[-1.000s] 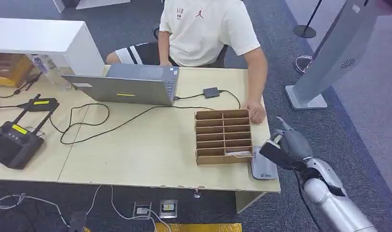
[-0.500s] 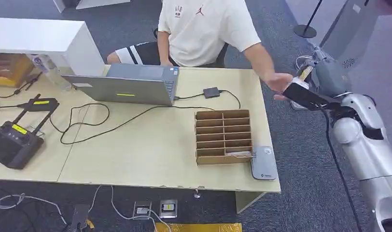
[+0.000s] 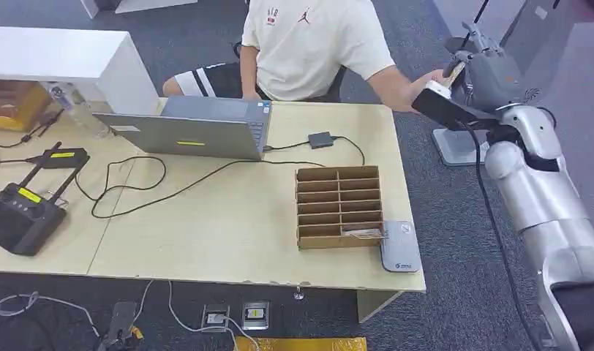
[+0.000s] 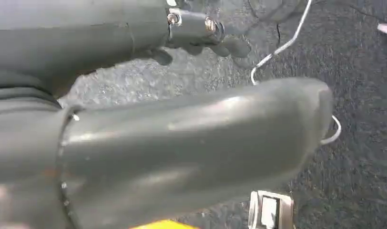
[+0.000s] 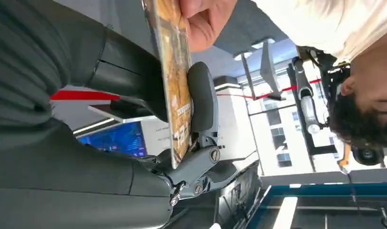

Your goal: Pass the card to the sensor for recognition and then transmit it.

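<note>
My right hand (image 3: 486, 74) is raised beyond the table's far right corner and pinches a yellow-brown card (image 5: 178, 90) between thumb and fingers. From the head view the card (image 3: 458, 70) appears as a thin sliver. A person's hand (image 3: 429, 79) reaches across and grips the card's other end (image 5: 205, 20). The grey sensor pad (image 3: 400, 248) lies flat at the table's front right corner, far below my right hand. My left hand (image 4: 191, 143) hangs over dark carpet, thumb apart from the fingers (image 4: 201, 28), with nothing in it.
A cardboard slotted organizer (image 3: 339, 207) stands beside the sensor pad, with another card (image 3: 363, 234) in its nearest slot. A laptop (image 3: 192, 130), cables and a black controller (image 3: 20, 216) occupy the table's left. A seated person (image 3: 309, 44) faces me; a grey kiosk (image 3: 499, 88) stands right.
My right arm swung up and away from the sensor pad to the far right corner. The person's hand left the table beside the organizer and took hold of the card.
</note>
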Available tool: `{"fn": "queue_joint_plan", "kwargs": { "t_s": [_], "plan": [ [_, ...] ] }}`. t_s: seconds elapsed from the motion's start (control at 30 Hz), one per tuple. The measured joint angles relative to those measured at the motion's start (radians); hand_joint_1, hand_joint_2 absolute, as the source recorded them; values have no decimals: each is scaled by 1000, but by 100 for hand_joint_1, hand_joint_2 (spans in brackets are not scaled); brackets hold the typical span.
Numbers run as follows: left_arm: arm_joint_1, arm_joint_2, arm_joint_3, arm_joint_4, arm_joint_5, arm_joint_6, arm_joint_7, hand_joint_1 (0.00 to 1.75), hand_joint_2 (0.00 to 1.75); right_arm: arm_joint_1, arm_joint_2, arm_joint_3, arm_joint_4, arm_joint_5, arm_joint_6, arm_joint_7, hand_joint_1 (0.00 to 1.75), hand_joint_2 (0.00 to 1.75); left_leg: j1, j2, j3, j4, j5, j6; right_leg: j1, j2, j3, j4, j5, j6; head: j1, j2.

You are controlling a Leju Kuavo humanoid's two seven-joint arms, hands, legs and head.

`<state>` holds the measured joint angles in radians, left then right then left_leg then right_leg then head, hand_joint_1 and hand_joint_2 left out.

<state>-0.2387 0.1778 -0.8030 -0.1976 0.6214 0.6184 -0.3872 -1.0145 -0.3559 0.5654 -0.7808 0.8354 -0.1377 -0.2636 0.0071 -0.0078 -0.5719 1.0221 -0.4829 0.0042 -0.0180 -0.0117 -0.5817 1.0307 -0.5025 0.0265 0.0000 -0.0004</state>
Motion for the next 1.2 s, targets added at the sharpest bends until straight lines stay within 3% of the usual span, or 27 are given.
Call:
{"fn": "queue_joint_plan", "kwargs": {
  "t_s": [0.03,0.43,0.53,0.63,0.77,0.9,1.03,1.2],
  "plan": [
    [0,0,-2,0,0,0,0,0,0,-9,11,3,24,0,-3,0,5,175,0,0,0,0,0,0,0,0,0,0,0,0,0,0],
    [3,3,-3,0,9,0,2,0,0,-15,58,20,116,-19,-44,-15,0,175,0,0,0,0,0,0,0,0,0,0,0,0,0,0],
    [4,3,-3,0,14,2,2,0,0,-15,63,14,122,-95,-29,-24,0,175,0,0,0,0,0,0,0,0,0,0,0,0,0,0],
    [9,3,-3,0,19,3,-1,0,0,-8,63,-7,106,-249,41,-26,0,175,0,0,1,0,0,0,0,0,0,0,0,0,0,0],
    [18,3,-3,0,30,6,-22,0,0,37,52,-51,-11,-516,192,28,0,175,0,1,1,0,0,0,0,1,0,0,0,0,1,0],
    [34,5,-2,0,49,11,-54,0,0,112,29,-86,-175,-704,308,123,0,175,0,1,2,0,0,0,0,1,0,-1,0,0,0,0],
    [53,8,0,0,63,13,-74,0,0,247,-6,-115,-383,-752,351,196,0,175,0,0,2,0,-1,0,1,0,0,-1,-1,0,0,0],
    [69,9,3,0,64,11,-74,0,0,391,-48,-121,-583,-689,378,251,0,175,1,1,2,0,-2,-2,1,2,0,-1,-1,0,0,0]
  ]
}}
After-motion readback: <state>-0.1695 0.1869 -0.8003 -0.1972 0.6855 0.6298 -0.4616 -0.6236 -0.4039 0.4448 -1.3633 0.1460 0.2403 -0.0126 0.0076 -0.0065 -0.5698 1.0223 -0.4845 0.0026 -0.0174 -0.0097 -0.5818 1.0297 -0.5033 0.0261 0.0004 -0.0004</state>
